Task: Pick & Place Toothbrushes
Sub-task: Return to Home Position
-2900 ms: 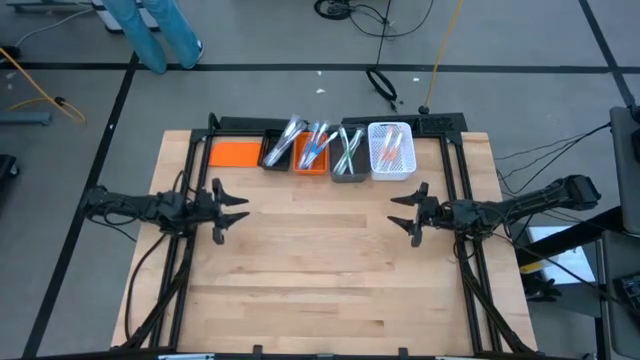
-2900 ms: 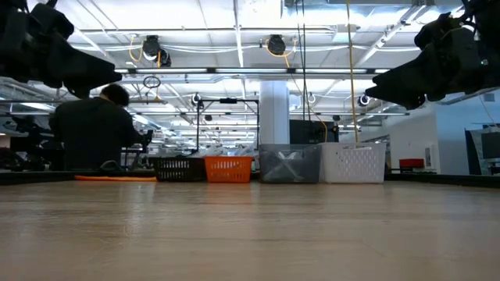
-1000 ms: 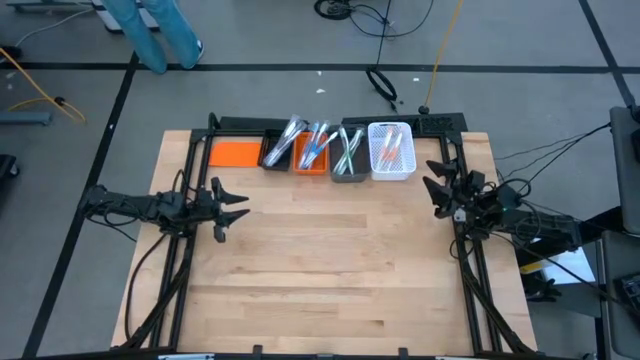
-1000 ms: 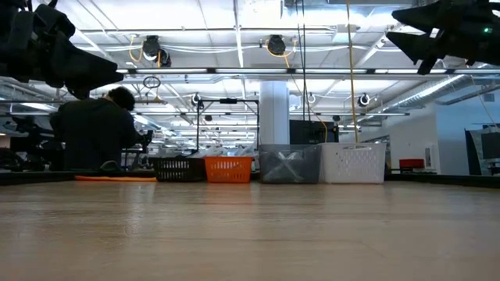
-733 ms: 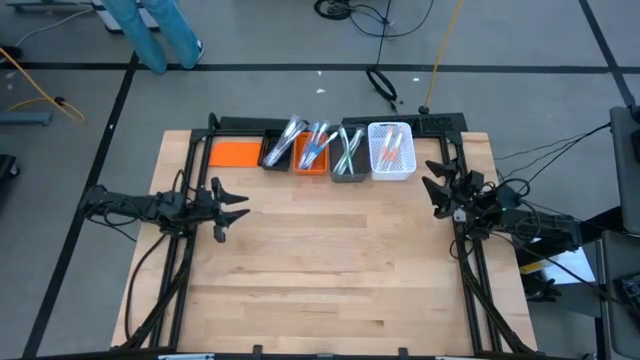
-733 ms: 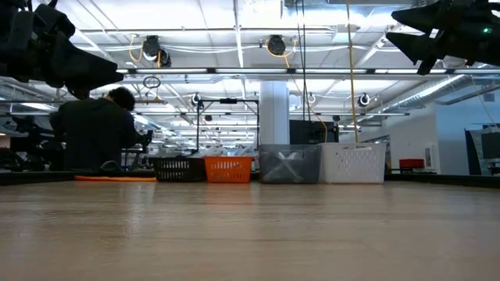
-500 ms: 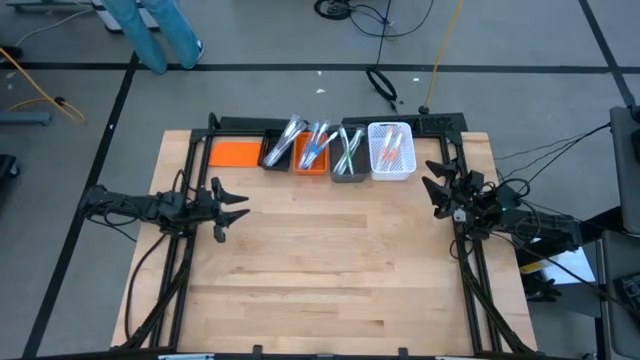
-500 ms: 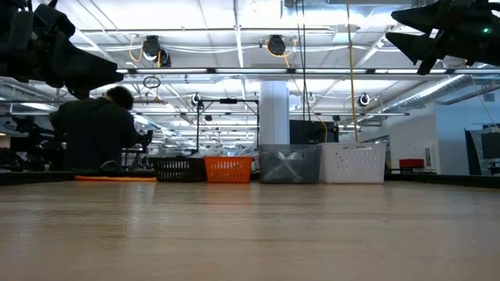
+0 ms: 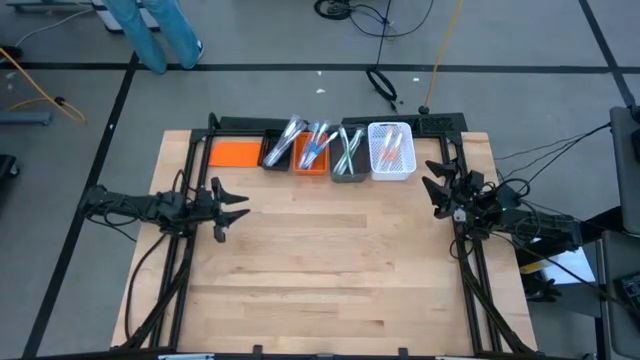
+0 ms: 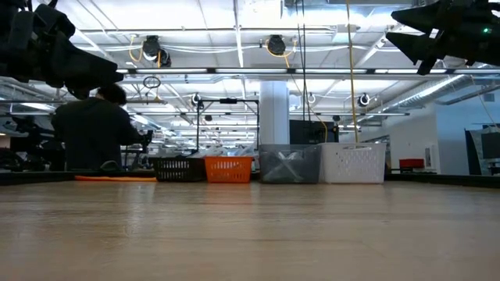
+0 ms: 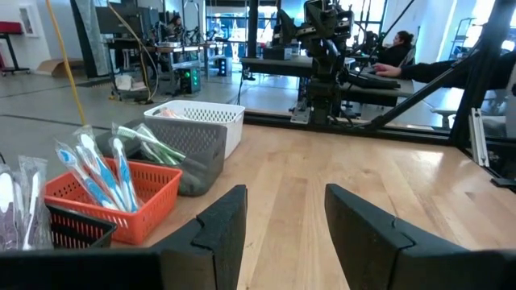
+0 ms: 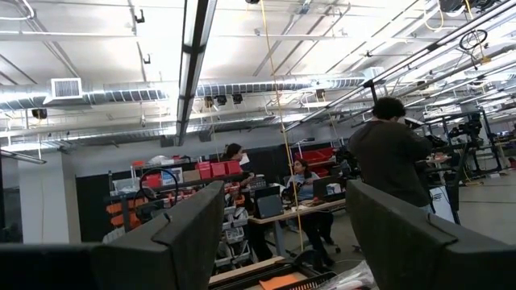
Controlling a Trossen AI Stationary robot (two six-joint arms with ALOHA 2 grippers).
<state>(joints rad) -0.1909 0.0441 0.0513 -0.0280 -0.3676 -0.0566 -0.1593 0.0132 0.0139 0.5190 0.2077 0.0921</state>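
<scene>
While toothbrushes (image 9: 315, 148) binned, left tool (image 9: 243, 208), right tool (image 9: 431, 196) gape.

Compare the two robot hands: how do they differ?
The left hand points straight across the table; the right hand angles toward the bins. The left hand lies level, while the right hand tilts up at the ceiling. Both are open and empty.

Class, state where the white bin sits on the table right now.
In the high view, the white bin stands at the far edge of the table, rightmost in the row of bins, right beside the gray bin and near the right gripper.
</scene>
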